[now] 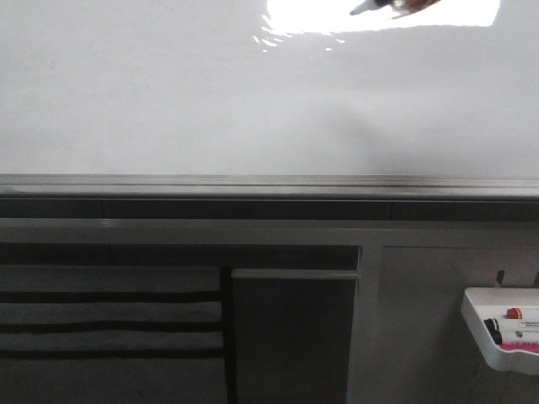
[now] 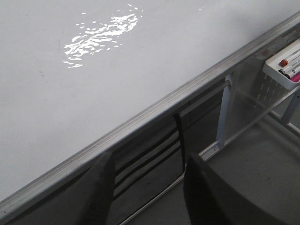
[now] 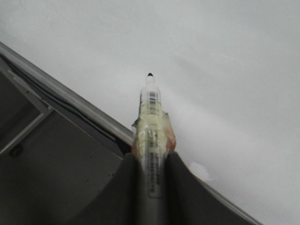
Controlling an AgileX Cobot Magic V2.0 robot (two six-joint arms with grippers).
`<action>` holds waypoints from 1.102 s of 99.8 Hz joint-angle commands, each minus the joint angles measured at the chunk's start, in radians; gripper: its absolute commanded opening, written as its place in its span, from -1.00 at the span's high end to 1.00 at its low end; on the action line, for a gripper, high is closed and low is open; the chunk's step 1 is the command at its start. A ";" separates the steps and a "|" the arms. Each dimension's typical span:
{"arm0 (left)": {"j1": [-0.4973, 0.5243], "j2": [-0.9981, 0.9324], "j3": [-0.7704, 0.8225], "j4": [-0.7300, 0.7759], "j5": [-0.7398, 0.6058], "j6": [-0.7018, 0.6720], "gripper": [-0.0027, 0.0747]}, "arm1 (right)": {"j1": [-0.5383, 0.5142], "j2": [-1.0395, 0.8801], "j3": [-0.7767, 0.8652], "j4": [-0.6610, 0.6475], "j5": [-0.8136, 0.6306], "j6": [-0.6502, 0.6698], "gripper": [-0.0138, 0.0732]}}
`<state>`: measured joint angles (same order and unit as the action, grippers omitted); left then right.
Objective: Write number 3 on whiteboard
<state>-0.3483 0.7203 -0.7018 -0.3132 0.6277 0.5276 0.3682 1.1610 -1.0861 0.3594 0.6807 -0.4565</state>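
a: right hand (image 3: 152, 161) is clamped on a marker (image 3: 151, 126), cap off, black tip pointing at the whiteboard (image 1: 168, 101). the barrel is wrapped in yellowish tape just ahead of the fingers.

b: is the tip touching?

a: can't tell from the wrist view. it looks just short of the surface or barely on it. in the front view the marker (image 1: 383, 7) pokes in at the far upper right, right across the bright glare patch (image 1: 379, 13).

b: any ink down? any number 3 yet?

a: none that i can see. the board reads blank in all three views, so i'd say the writing hasn't started; this is the approach step, pen poised.

b: and the left hand?

a: left hand (image 2: 147, 187) is held back from the board, fingers apart, nothing between them. it's well clear of the writing spot.

b: so the next move?

a: my guess: press the tip squarely onto the board with light, steady contact, then sweep the upper curve of the 3, back in, and the lower curve. the glossy surface will let the tip skate, so pressure has to hold even.

b: spare markers?

a: a small white tray (image 1: 505, 337) at the lower right holds a few, untouched.
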 commanded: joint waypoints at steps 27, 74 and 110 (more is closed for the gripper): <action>0.004 -0.002 -0.027 -0.027 -0.067 -0.010 0.12 | 0.106 0.202 -0.277 -0.115 0.085 0.055 0.76; 0.004 -0.002 -0.027 -0.027 -0.067 -0.010 0.12 | 0.045 0.306 -0.359 -0.332 0.099 0.170 0.76; 0.004 0.000 -0.027 -0.027 -0.067 -0.010 0.12 | 0.118 0.321 -0.257 -0.297 -0.009 0.166 0.76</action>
<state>-0.3483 0.7203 -0.7018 -0.3154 0.6257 0.5269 0.4863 1.4932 -1.3181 0.1015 0.7915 -0.3058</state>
